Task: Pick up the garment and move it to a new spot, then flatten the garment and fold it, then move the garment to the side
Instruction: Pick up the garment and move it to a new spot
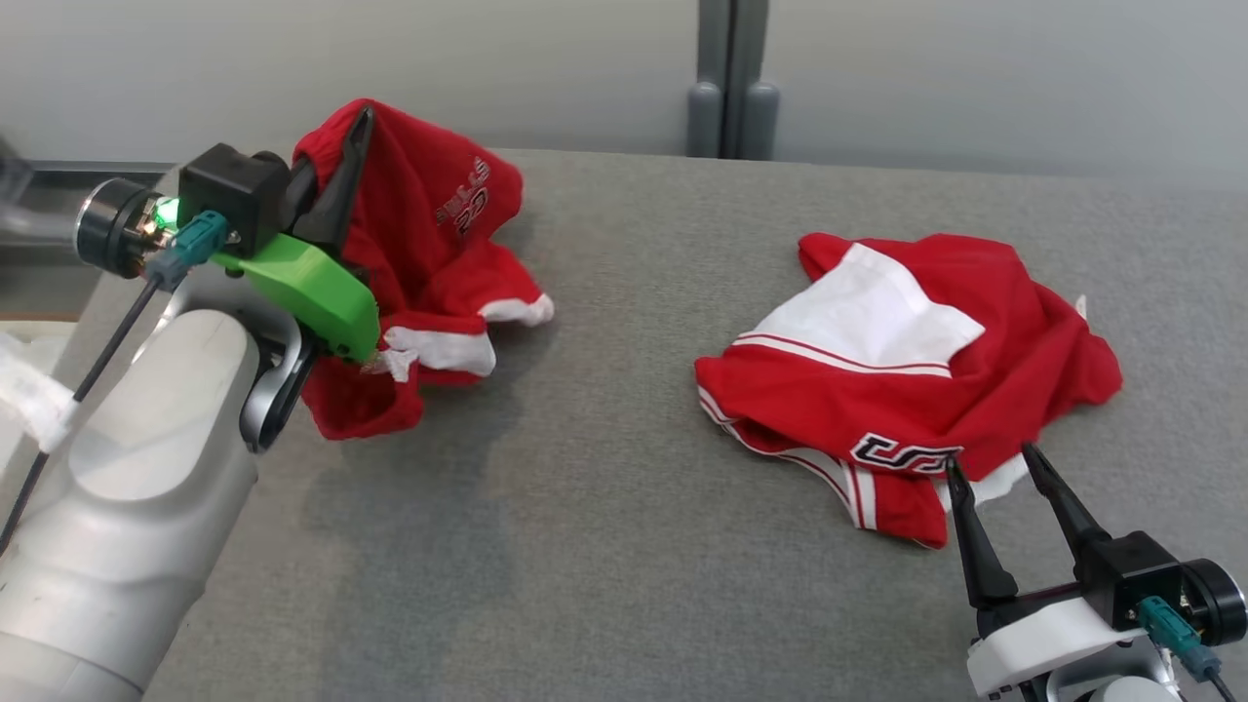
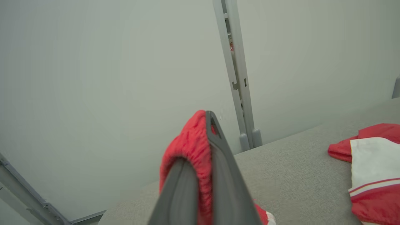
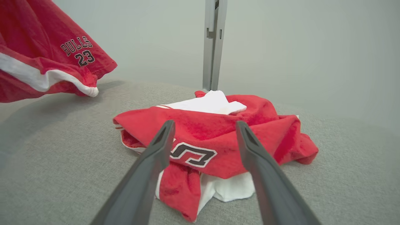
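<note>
A red garment [image 1: 429, 224] with white trim and "BULLS 23" print [image 3: 78, 51] hangs lifted over the table's far left, its lower folds drooping to the surface. My left gripper [image 1: 363, 122] is shut on its top edge, and red cloth [image 2: 190, 140] bunches between the fingers [image 2: 218, 162]. A second red and white garment [image 1: 907, 370] lies crumpled on the right of the grey table [image 1: 604, 487]. My right gripper [image 1: 991, 460] stands open at that pile's near edge, its fingertips [image 3: 168, 131] just over the red fabric [image 3: 212, 137], holding nothing.
A pale wall with a grey upright post [image 1: 731, 78] runs behind the table. The table's left edge lies beside my left forearm [image 1: 146, 458], with a metal rail [image 1: 58, 175] beyond it. Bare grey surface stretches between the two garments.
</note>
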Motion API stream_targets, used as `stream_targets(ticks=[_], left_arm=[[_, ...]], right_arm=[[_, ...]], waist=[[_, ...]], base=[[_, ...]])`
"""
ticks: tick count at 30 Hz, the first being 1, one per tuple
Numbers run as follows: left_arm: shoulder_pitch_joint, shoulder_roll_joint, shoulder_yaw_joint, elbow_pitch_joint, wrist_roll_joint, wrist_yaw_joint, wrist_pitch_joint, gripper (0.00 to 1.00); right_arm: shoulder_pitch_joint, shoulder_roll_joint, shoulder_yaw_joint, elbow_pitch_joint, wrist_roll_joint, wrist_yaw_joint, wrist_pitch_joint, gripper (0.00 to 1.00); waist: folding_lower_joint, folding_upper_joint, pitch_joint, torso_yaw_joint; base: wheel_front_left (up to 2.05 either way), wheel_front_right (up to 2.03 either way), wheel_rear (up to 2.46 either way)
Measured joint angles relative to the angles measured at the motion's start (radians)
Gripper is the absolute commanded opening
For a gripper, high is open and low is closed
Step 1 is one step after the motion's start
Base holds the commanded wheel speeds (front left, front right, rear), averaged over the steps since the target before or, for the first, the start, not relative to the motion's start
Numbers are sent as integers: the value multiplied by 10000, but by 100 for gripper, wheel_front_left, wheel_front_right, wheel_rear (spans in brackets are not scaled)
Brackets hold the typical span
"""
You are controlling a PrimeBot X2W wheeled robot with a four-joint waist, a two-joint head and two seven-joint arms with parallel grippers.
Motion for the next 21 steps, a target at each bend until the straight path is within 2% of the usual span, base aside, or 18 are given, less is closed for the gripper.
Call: stream_targets(ticks=[12, 18, 21], left_arm=[[1021, 1068, 178, -1540, -198, 487, 372, 0], [1012, 1296, 468, -1770, -391, 663, 370, 0], [483, 1494, 675, -1607, -320, 740, 336, 0]], right_arm=[[32, 2, 42, -33, 8, -2, 0, 100], [-145, 4, 92, -104, -267, -2, 0, 100], [-388, 4, 192, -144, -523, -2, 0, 100]], waist=[[0, 0, -484, 1717], [0, 0, -257, 1919], [0, 1, -19, 1867]], base=[[0, 0, 0], [0, 0, 0], [0, 0, 0]])
